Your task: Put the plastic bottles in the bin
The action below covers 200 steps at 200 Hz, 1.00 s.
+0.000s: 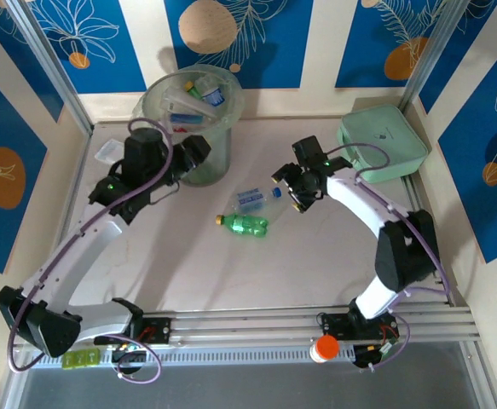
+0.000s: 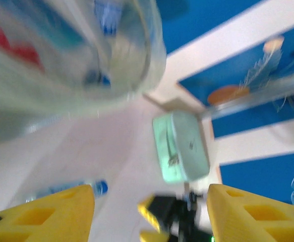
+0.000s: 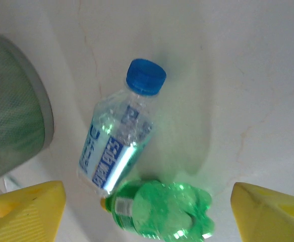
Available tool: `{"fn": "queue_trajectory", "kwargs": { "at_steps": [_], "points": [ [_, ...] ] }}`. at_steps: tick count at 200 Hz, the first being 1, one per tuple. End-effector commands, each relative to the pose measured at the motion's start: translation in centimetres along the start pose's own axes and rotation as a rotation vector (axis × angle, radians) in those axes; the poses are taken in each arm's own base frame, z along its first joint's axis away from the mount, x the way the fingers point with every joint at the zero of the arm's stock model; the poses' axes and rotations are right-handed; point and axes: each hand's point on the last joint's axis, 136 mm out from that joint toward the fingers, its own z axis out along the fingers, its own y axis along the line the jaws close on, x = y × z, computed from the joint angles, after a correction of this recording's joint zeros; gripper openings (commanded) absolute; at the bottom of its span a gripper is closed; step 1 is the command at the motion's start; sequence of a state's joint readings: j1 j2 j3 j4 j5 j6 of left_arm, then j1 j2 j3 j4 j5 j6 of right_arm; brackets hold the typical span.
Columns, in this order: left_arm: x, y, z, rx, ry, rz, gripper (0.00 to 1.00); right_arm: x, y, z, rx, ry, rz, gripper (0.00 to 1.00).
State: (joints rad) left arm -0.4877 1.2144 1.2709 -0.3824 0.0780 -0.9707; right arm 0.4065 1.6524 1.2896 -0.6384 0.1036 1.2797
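Near the bin's (image 1: 216, 160) base, a clear blue-capped bottle (image 3: 117, 148) and a green bottle (image 3: 159, 210) lie close together on the desk (image 1: 316, 264). The right pincer (image 1: 292, 192) hovers over them, released. The left pincer (image 1: 195, 153), released and empty, is beside the bin's wall. More bottles (image 1: 205, 92) lie inside the bin.

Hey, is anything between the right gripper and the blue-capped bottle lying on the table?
Nothing visible. The blue-capped bottle lies uncovered on the table below the open right gripper. The green bottle lies right at its base end, so it may crowd a finger there.
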Motion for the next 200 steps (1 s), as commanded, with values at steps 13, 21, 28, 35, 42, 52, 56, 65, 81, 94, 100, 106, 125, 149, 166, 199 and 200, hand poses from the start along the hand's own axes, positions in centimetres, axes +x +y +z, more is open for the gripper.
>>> {"fn": "queue_trajectory", "kwargs": {
  "at_steps": [13, 21, 28, 35, 42, 52, 56, 65, 81, 94, 100, 106, 125, 149, 166, 199, 200],
  "points": [
    [1.2, 2.4, -1.4, -0.034, -0.017, 0.063, 0.62, -0.6, 1.4, 2.8, 0.036, 0.008, 0.151, 0.79],
    [1.5, 2.8, -1.8, -0.037, -0.022, 0.077, 0.62, -0.8, 1.5, 3.6, 0.046, 0.01, 0.173, 0.77],
    [1.7, 2.8, -2.0, -0.028, -0.019, 0.097, 0.62, -0.9, 1.6, 4.2, 0.058, 0.012, 0.181, 0.77],
    [2.0, 2.8, -2.3, -0.02, -0.017, 0.125, 0.62, -0.9, 1.8, 4.7, 0.072, 0.012, 0.187, 0.77],
    [2.2, 2.9, -2.6, -0.032, -0.024, 0.156, 0.63, -1.0, 1.8, 5.3, 0.088, 0.009, 0.189, 0.77],
    [2.3, 3.9, -3.0, -0.088, -0.044, 0.179, 0.63, -1.1, 1.8, 6.0, 0.114, 0.004, 0.203, 0.76],
    [2.4, 4.3, -3.2, -0.11, -0.054, 0.182, 0.63, -1.0, 1.7, 6.2, 0.122, 0.004, 0.208, 0.76],
    [2.4, 5.3, -3.6, -0.152, -0.08, 0.18, 0.64, -1.1, 1.5, 6.8, 0.141, -0.002, 0.225, 0.75],
    [2.6, 6.7, -3.8, -0.2, -0.11, 0.165, 0.64, -1.0, 0.9, 8.0, 0.175, -0.004, 0.255, 0.7],
    [2.8, 7.0, -3.8, -0.21, -0.112, 0.173, 0.65, -0.7, 0.4, 9.1, 0.195, 0.025, 0.292, 0.65],
    [2.9, 7.0, -3.9, -0.212, -0.115, 0.184, 0.65, -0.6, 0.4, 9.5, 0.192, 0.031, 0.297, 0.61],
    [3.0, 6.8, -4.0, -0.207, -0.117, 0.199, 0.65, -0.6, 0.4, 9.8, 0.193, 0.03, 0.296, 0.61],
    [3.1, 6.4, -4.3, -0.211, -0.126, 0.23, 0.66, -0.8, 0.2, 10.6, 0.21, 0.021, 0.297, 0.59],
    [2.9, 6.1, -4.5, -0.21, -0.141, 0.248, 0.66, -0.9, -0.3, 11.2, 0.228, 0.019, 0.31, 0.5],
    [2.9, 5.9, -4.5, -0.207, -0.145, 0.254, 0.66, -1.1, -0.4, 11.3, 0.225, 0.02, 0.316, 0.4],
    [2.8, 6.1, -4.4, -0.215, -0.153, 0.257, 0.66, -1.2, 0.8, 10.3, 0.173, 0.027, 0.31, 0.27],
    [2.8, 6.1, -4.5, -0.216, -0.154, 0.256, 0.66, -1.2, 0.9, 10.3, 0.171, 0.028, 0.31, 0.27]
  ]
}}
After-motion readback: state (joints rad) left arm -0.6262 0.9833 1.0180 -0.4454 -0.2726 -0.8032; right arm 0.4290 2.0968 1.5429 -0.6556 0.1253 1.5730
